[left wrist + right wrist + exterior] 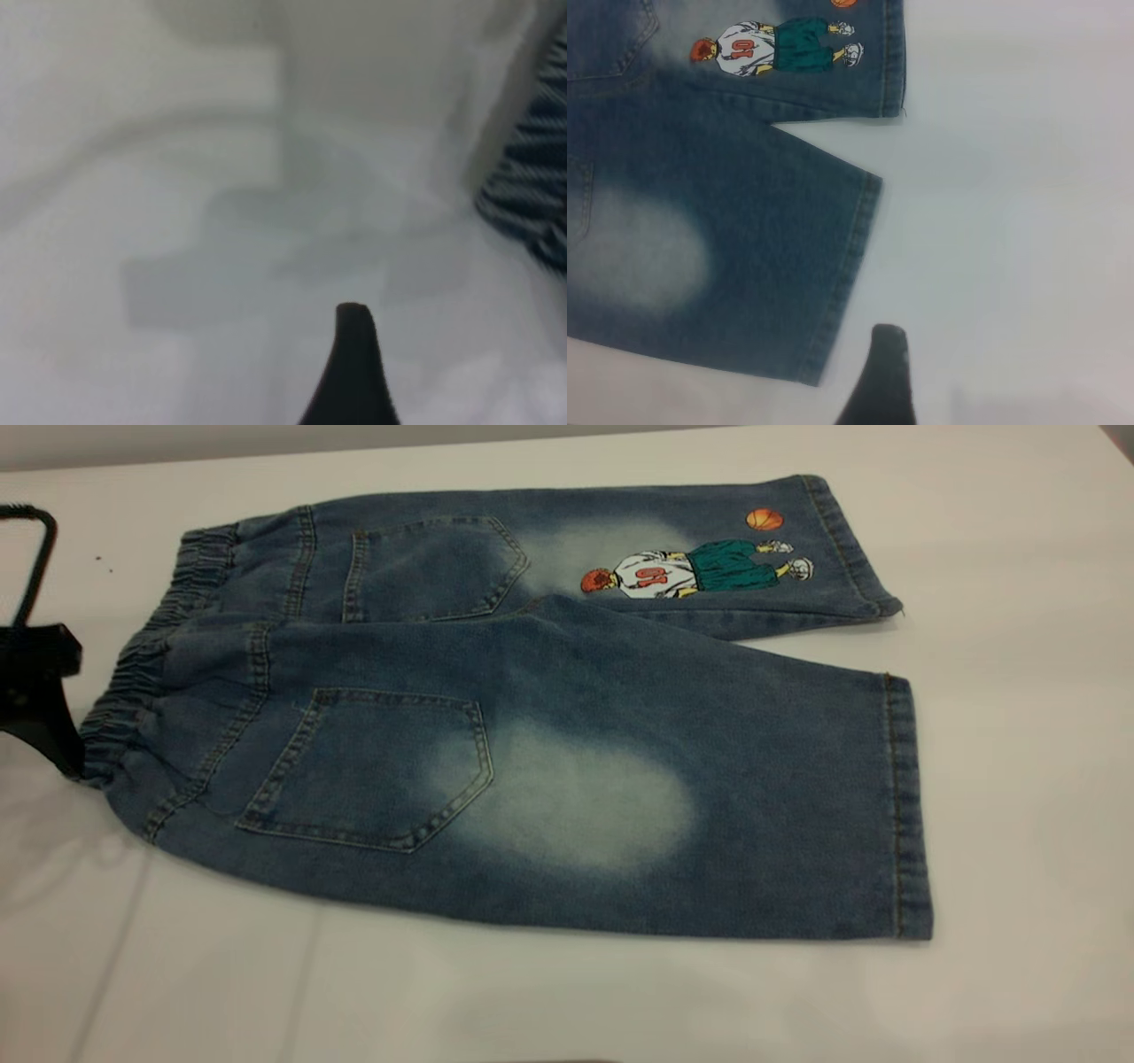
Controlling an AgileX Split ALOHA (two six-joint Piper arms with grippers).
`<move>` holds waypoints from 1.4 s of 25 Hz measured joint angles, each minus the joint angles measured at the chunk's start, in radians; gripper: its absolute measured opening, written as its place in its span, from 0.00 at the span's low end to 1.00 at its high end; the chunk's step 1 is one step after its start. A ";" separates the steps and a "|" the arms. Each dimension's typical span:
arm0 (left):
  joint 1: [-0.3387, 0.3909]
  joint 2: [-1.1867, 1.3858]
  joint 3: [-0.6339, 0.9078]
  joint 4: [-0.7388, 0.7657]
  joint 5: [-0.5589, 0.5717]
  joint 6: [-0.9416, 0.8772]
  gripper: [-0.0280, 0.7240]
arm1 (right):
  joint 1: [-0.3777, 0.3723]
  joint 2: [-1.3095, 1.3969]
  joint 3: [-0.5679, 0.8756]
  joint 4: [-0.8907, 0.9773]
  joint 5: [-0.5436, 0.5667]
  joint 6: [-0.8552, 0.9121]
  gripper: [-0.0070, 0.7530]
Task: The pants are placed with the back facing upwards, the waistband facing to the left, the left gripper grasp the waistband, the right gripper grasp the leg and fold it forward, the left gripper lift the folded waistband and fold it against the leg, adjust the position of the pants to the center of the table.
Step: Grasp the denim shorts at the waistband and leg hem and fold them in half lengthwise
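Observation:
The pants (532,717) lie flat on the table (1019,735), back up with both pockets showing and both legs spread apart. The ruffled waistband (133,673) points left. The plain leg (753,806) lies nearer me, and the leg with the basketball-player print (700,571) lies behind it. My left gripper (49,708) sits at the far left, right beside the waistband's near end; its one visible finger (353,363) is over bare table and the jaws stand open, holding nothing. My right gripper (970,372) hovers open off the plain leg's hem (846,274), with one finger (883,376) showing.
A black cable (31,549) loops above the left arm at the table's left edge. White tabletop runs wide to the right of the hems and along the front. The table's far edge lies just behind the printed leg.

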 joint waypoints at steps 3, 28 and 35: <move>0.000 0.017 -0.019 -0.001 -0.010 0.000 0.74 | 0.000 0.000 0.000 0.000 0.000 0.000 0.78; 0.000 0.124 -0.110 -0.059 -0.019 0.010 0.74 | 0.000 0.000 0.000 0.027 0.000 -0.001 0.78; 0.000 0.134 -0.115 -0.077 -0.016 0.010 0.68 | 0.000 0.000 0.000 0.029 0.000 -0.001 0.78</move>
